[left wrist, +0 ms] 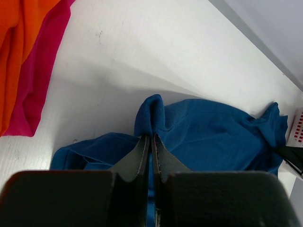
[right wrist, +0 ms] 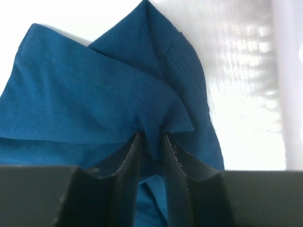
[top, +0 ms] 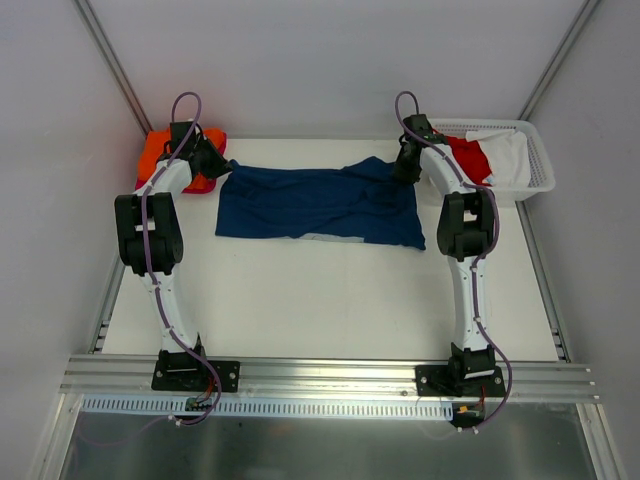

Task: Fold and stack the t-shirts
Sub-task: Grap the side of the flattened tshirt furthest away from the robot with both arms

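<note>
On the left gripper (left wrist: 150,142) the jaws are pressed together on a raised fold of the navy t-shirt (top: 318,203). On the right gripper (right wrist: 151,138) the jaws stand a little apart around another fold; whether they touch it is hard to tell. Both arms reach far forward, wrists bent down at the shirt's two ends. The shirt lies spread, rumpled, across the far half of the table (top: 330,300).

Open table (top: 330,300) nearside; basket (top: 540,165) far right; orange t-shirt (top: 152,152) far left
</note>
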Controlling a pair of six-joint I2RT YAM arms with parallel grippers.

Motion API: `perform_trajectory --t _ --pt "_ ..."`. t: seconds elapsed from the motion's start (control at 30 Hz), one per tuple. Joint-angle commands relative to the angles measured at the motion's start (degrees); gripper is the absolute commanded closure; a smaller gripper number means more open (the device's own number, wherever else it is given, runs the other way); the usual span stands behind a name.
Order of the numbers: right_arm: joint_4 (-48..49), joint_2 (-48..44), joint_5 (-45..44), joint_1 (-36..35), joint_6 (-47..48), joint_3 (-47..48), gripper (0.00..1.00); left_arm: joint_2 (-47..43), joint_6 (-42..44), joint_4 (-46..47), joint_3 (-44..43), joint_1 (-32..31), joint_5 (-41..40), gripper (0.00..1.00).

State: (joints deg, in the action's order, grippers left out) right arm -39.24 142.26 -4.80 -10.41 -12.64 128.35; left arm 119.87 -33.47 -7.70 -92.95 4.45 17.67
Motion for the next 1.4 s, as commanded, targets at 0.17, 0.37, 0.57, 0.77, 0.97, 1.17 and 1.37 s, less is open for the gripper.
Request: perform_trajectory --t 0.17,0.37,0.57,0.77,0.97,1.17,1.37 --pt "0.13 1.97 -1.00 0.22 1.13 4.88 0.92 -1.05 0.69 1.82 0.13 -0.40 1.23 1.00" --pt "0.31 2.85 -1.09 0.40 1.13 6.03 1.00 -1.05 0.78 1.82 0.05 -0.32 1.31 1.00" --pt "1.01 1.80 -1.09 0.39 1.48 6.03 1.00 -1.40 0.69 1.90 0.22 -0.40 1.31 1.00" --pt "3.21 -1.98 -0.30 0.22 1.92 5.68 0.99 -3.06 0.69 1.90 -0.04 -0.40 1.23 1.00" --pt "3.30 -5.93 0.14 0.04 2.89 5.42 0.99 -5.61 0.78 1.90 -0.13 -0.40 1.49 1.00" --pt "3.47 -9.18 0.40 -0.75 3.68 3.05 1.00 -6.76 0.78 1.82 0.48 -0.93 1.49 1.00" --pt "3.82 -12.61 0.67 -1.45 3.94 -1.52 1.00 -7.99 0.78 1.82 1.19 -1.72 1.14 1.00"
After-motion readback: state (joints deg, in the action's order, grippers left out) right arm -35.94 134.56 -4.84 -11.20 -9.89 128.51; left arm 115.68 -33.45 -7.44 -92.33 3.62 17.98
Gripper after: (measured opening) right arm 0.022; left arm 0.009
